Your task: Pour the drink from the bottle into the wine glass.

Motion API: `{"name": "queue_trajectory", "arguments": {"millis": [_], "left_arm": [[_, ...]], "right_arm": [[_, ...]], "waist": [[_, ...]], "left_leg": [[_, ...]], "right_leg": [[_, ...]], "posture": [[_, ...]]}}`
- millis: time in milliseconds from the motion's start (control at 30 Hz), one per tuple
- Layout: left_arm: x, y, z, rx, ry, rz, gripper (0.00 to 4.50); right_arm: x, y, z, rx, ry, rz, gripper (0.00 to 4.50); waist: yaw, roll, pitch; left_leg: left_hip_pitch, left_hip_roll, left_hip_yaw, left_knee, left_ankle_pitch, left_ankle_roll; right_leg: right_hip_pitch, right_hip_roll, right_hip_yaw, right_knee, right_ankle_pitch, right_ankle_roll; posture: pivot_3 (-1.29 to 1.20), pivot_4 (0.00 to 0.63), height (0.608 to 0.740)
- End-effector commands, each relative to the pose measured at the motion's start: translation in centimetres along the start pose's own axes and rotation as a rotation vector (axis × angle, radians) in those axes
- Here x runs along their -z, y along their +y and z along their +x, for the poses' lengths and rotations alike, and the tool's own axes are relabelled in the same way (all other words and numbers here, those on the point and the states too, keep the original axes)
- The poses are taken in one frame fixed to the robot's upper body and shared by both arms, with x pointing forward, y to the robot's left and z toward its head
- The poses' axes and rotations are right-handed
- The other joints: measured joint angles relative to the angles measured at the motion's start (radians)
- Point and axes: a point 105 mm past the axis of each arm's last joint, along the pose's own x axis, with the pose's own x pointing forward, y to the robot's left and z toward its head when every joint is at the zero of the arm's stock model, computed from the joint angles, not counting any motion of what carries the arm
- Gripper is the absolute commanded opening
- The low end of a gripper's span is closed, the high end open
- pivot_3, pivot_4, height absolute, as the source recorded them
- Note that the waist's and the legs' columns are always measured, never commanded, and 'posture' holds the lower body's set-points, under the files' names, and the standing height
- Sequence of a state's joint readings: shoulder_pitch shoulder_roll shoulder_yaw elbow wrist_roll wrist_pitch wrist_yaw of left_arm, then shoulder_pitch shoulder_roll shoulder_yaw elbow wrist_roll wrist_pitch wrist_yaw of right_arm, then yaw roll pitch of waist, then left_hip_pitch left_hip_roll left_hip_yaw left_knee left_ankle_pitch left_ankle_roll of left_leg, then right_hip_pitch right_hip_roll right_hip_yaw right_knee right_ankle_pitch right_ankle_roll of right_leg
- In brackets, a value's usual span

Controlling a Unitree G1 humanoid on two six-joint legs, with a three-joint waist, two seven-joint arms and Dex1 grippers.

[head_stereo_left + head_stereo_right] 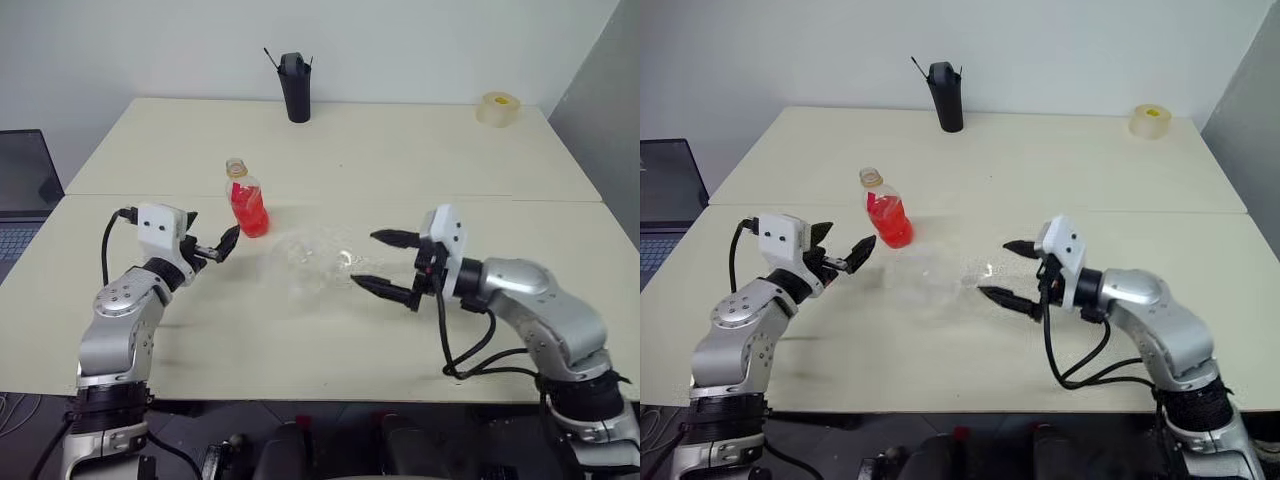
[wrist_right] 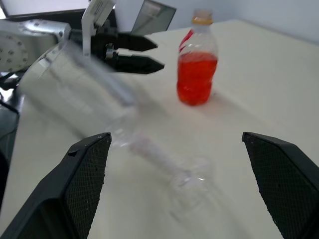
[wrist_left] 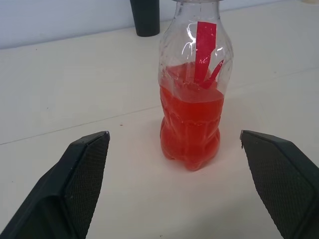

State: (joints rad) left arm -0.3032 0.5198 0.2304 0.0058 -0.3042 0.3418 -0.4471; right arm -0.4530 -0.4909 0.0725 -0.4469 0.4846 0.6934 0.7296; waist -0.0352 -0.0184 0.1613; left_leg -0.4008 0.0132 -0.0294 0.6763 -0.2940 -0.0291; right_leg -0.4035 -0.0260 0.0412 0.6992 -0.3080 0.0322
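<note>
Centre stage, the bottle [image 1: 246, 200] stands upright just left of the frame's middle on the cream table [image 1: 400, 160], uncapped, with the drink [image 1: 249, 212] filling roughly its lower half. Beside it, toward the centre of the frame, the wine glass [image 1: 312, 258] appears as a blurred, tilted shape, its bowl leaning toward the left side and its foot [image 2: 192, 189] low near the tabletop; whether it is resting or tipping cannot be told. The right gripper [image 1: 392, 264] sits just right of the glass with fingers spread wide and nothing between them. At the left, the left gripper [image 1: 222, 246] points at the bottle's base, its fingers apart and clear of the plastic.

Farther back, a tall black cup [image 1: 294, 87] stands at the table's far edge, upper centre, and a roll of tape [image 1: 498, 108] lies at the upper right. A seam [image 1: 450, 197] crosses the tabletop behind the bottle. A laptop [image 1: 25, 180] shows at the left edge, a pale wall [image 1: 150, 45] behind. Open tabletop stretches along the near edge and across the right.
</note>
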Motion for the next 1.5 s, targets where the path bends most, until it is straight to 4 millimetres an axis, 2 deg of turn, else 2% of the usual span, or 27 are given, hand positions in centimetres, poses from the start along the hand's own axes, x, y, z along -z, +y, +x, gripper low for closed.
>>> {"name": "queue_trajectory", "arguments": {"millis": [33,267,500,633,733,833,1000,1133,1233,1500], "left_arm": [[-1.5,-0.3,0.6,0.009,-0.057,0.032,4.50],[-2.4,0.6,0.6,-0.020,-0.088,0.057,4.50],[-2.4,0.9,0.7,-0.038,-0.093,0.059,4.50],[-1.9,0.0,0.7,0.029,-0.052,0.043,4.50],[-1.1,-1.7,-0.2,0.206,0.008,0.091,4.50],[-1.6,-1.5,-1.8,0.352,0.044,0.119,4.50],[-2.7,-1.0,-4.5,0.505,0.122,0.191,4.50],[-1.6,-1.7,-7.3,0.677,0.324,0.301,4.50],[-2.0,-2.7,-8.3,0.763,0.381,0.287,4.50],[-0.3,-3.2,-9.6,0.817,0.477,0.279,4.50]], "right_arm": [[-1.4,-1.1,0.3,0.076,-0.051,-0.048,4.49],[-1.9,-0.9,1.0,0.135,-0.082,-0.054,4.49],[-1.9,-0.8,1.5,0.146,-0.084,-0.065,4.49],[-1.8,0.7,0.1,-0.021,0.063,-0.147,4.49],[-1.6,2.6,-0.6,-0.191,0.217,-0.286,4.49],[-0.8,3.7,-0.5,-0.324,0.348,-0.434,4.49],[-0.8,5.4,1.1,-0.474,0.376,-0.515,4.49],[-1.1,6.2,2.6,-0.542,0.383,-0.515,4.49],[-1.0,6.4,3.8,-0.570,0.398,-0.520,4.49],[1.8,6.0,7.9,-0.592,0.519,-0.570,4.49]], "waist": [[0.000,0.000,0.000],[0.002,0.000,0.000],[0.002,0.000,0.000],[0.004,0.000,0.000],[0.000,0.001,0.000],[-0.007,0.000,0.001],[-0.011,0.000,0.001],[-0.015,0.000,0.001],[-0.013,0.000,0.001],[-0.016,0.001,0.002]], "left_leg": [[0.000,0.000,0.000,0.000,0.000,0.000],[-0.001,0.000,0.000,0.000,0.000,0.000],[-0.001,0.000,0.000,0.000,0.000,0.000],[-0.001,-0.001,0.000,0.000,0.000,0.000],[-0.001,-0.001,0.000,0.000,0.000,0.000],[0.000,0.002,-0.001,-0.001,0.000,0.000],[0.000,0.002,-0.002,0.000,0.000,0.000],[-0.001,0.001,-0.002,-0.001,0.000,0.000],[-0.001,0.001,-0.002,-0.001,0.000,0.000],[-0.001,0.001,-0.002,0.000,0.000,0.000]], "right_leg": [[0.000,0.000,0.000,0.000,0.000,0.000],[0.000,-0.001,0.000,0.000,0.000,0.000],[0.000,-0.001,0.000,0.000,0.000,0.000],[0.000,0.000,0.000,0.000,0.000,0.000],[-0.001,0.000,0.000,-0.001,0.000,0.000],[-0.001,0.002,-0.001,-0.001,0.000,0.000],[-0.001,0.003,-0.001,0.000,-0.001,-0.001],[-0.001,0.001,-0.001,-0.001,-0.001,-0.001],[-0.001,0.001,-0.002,-0.001,-0.001,-0.001],[-0.001,0.002,-0.002,0.000,-0.001,-0.001]], "posture": [[0.00,0.150,0.740],[0.00,0.150,0.740],[0.00,0.150,0.740],[0.00,0.150,0.740],[0.00,0.150,0.740],[0.00,0.150,0.740],[0.00,0.150,0.740],[0.00,0.150,0.740],[0.00,0.150,0.740],[0.00,0.150,0.740]]}}
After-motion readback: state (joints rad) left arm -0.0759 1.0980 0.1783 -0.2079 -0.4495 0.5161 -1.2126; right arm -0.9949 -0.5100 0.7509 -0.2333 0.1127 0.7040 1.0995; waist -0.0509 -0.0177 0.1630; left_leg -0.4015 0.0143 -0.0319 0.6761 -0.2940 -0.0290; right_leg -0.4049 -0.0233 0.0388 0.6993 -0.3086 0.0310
